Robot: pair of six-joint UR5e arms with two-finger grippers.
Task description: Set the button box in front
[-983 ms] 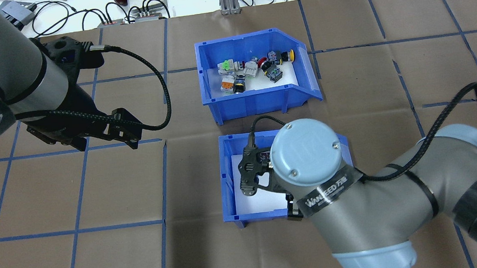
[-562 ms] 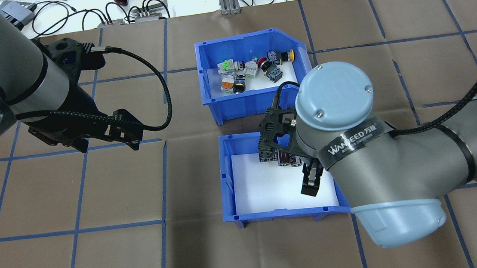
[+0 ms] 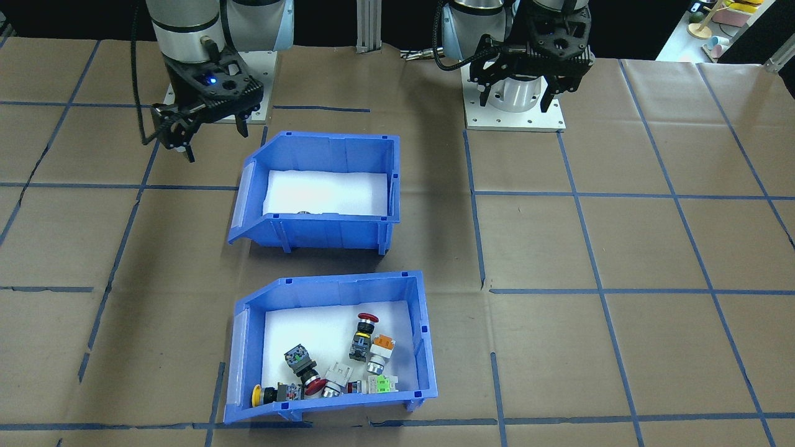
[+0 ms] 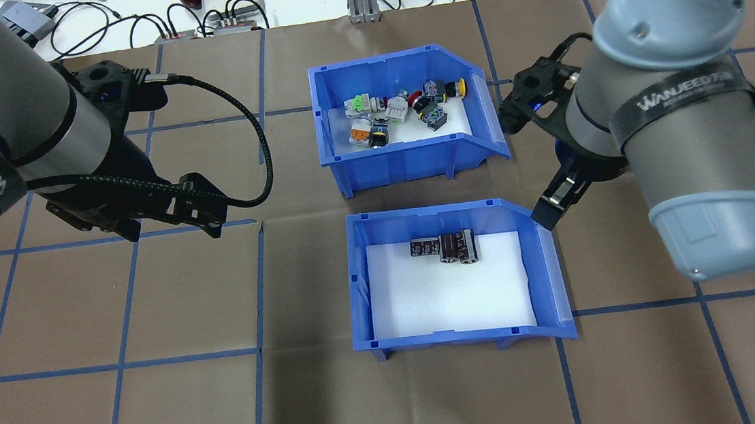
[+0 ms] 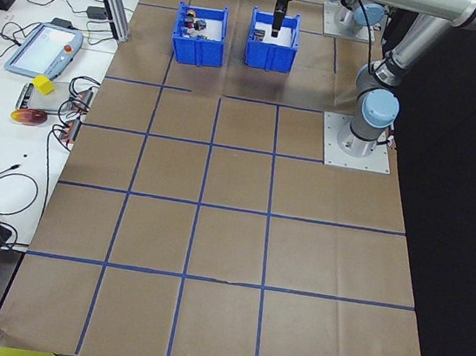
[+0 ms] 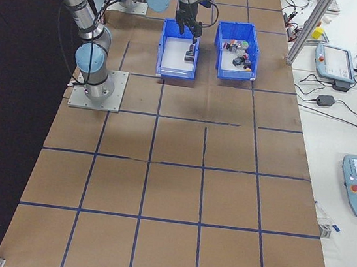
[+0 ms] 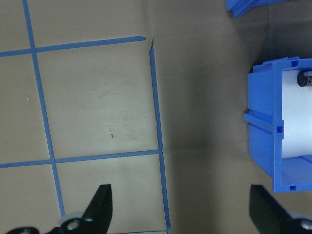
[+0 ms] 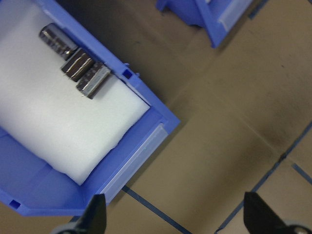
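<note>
My right claw [image 4: 557, 197] hangs spread and empty beside the capacitor bin [image 4: 455, 280]; my left claw [image 4: 196, 211] is spread too. The button box [image 4: 404, 124] sits just beyond that bin. Risk: I might grab the wrong blue bin, or clip it.

Four fixed views, two wrist close-ups

The button box [image 4: 407, 158] is a blue plastic storage bin with a sloped open front and a white foam liner. It contains assorted push-button switches [image 4: 403, 111], including red mushroom, yellow, orange and green parts, lying loose on the liner. The bin stands upright on the desk [image 4: 162, 408], toward the desk's far edge from the robot, untouched.
</note>
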